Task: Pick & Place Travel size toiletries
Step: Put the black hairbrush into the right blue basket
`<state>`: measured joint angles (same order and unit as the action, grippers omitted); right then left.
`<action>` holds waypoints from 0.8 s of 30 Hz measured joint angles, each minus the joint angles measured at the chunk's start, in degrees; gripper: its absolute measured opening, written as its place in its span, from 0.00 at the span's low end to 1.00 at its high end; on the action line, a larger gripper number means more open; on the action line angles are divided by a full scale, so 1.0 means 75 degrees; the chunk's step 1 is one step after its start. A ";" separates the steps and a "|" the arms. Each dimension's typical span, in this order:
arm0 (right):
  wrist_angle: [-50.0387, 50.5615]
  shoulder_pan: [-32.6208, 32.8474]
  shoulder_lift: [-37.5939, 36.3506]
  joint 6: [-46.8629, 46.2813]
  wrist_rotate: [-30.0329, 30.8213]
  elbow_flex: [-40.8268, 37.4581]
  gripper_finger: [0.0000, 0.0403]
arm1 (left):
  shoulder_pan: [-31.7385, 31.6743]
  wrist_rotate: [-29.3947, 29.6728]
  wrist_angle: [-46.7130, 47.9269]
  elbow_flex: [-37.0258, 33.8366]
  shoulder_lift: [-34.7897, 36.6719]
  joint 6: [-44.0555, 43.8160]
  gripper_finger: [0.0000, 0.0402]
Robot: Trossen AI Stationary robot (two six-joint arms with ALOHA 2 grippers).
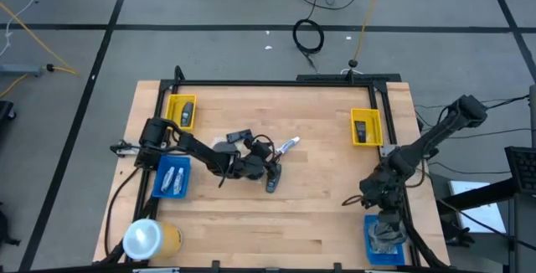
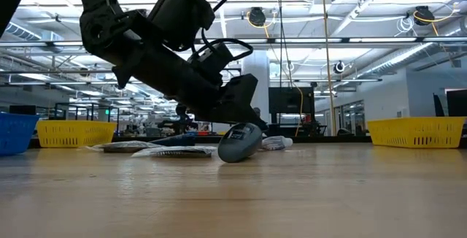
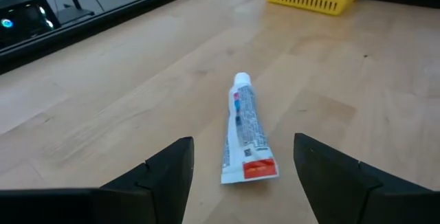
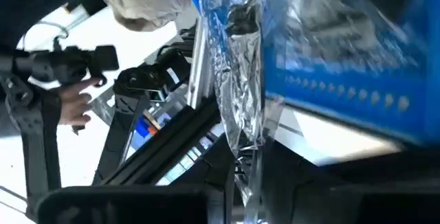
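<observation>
My left gripper [image 3: 242,141] is open near the table's middle [image 1: 273,156]. A small white tube [image 3: 244,131] with blue print and a red-marked crimped end lies flat on the wood, cap pointing away. My fingers stand on either side of its crimped end without touching it. A small dark oblong bottle [image 1: 272,181] lies just nearer [image 2: 239,141]. Flat wrapped items [image 2: 168,150] lie under the left arm. My right gripper [image 1: 383,221] hangs over the right blue tray [image 1: 385,244], nearly closed, with a crinkled clear packet [image 4: 240,107] showing between its fingers.
Two yellow trays [image 1: 182,111] [image 1: 366,127] sit toward the far edge, each with a dark item inside. A left blue tray [image 1: 173,177] holds pale tubes. A big yellow cylinder with a white top [image 1: 151,238] stands at the near left corner. Bare wood lies between the arms.
</observation>
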<state>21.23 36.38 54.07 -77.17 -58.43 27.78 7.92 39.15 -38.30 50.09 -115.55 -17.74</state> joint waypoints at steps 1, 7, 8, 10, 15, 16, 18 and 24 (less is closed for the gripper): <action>-0.0274 0.0038 0.0157 0.0097 0.0003 -0.0046 0.10 | 0.0000 -0.0019 -0.0003 0.0000 0.0000 0.0000 0.61; -0.1993 0.0181 0.1164 0.0656 -0.0081 -0.0432 0.08 | 0.0000 -0.0035 0.0045 0.0000 0.0000 0.0000 0.61; -0.2202 0.0192 0.1295 0.0725 -0.0113 -0.0486 0.08 | 0.0000 -0.0075 0.0057 0.0000 0.0000 0.0000 0.61; -0.2322 0.0222 0.1521 0.0886 -0.0190 -0.0562 0.09 | 0.0000 -0.0145 0.0085 0.0000 0.0000 -0.0003 0.61; -0.2289 0.0378 0.1867 0.1105 -0.0201 -0.0733 0.09 | 0.0000 -0.0222 0.0099 0.0000 0.0000 -0.0003 0.61; -0.2288 0.0403 0.1900 0.1103 -0.0201 -0.0779 0.09 | 0.0000 -0.0222 0.0103 0.0000 0.0000 -0.0005 0.61; -0.2282 0.0416 0.1909 0.1025 -0.0204 -0.0865 0.10 | 0.0000 -0.0227 0.0108 0.0000 0.0000 -0.0003 0.61; -0.2289 0.0187 0.1906 0.0383 -0.0023 -0.1051 0.25 | 0.0008 -0.0238 0.0111 0.0003 0.0000 -0.0006 0.61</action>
<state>4.06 37.79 68.36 -74.30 -58.61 19.90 7.98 37.36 -37.47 50.11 -115.55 -17.78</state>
